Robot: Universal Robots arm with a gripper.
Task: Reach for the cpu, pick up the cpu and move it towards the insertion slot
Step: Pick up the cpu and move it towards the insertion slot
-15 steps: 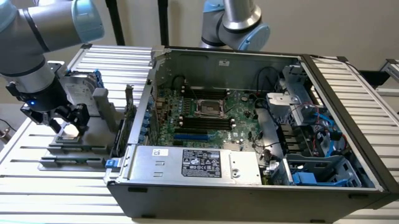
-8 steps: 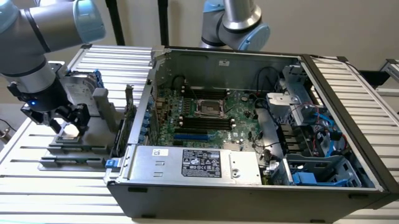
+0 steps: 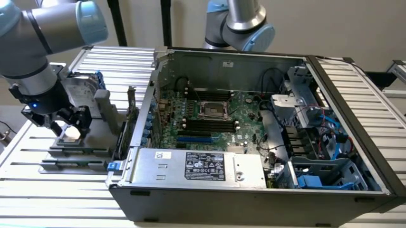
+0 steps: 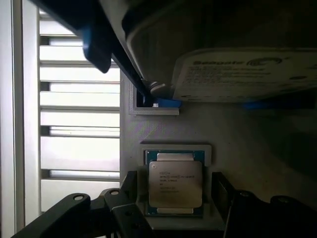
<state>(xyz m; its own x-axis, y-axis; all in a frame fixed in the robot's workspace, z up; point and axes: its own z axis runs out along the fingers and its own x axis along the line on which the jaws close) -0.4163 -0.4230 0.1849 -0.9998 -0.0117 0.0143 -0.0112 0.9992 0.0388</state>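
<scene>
CPU (image 4: 176, 184) lies flat in a recess of the grey holder (image 4: 237, 148), outside the computer case (image 3: 254, 194). Low over it hangs the gripper (image 3: 63, 124), fingers (image 4: 130, 198) spread wide, one on each side of the chip. The insertion slot (image 3: 212, 110) sits well apart, inside the case.

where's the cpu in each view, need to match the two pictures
Exterior view: the cpu lies on the grey tray at the exterior view's left, outside the computer case, directly under the open hand.
Wrist view: the cpu sits in a pale-rimmed recess of that tray.
Shared landmark: the upright hard drive with blue frame, standing on the tray near the cpu, seen label-side in the wrist view.
</scene>
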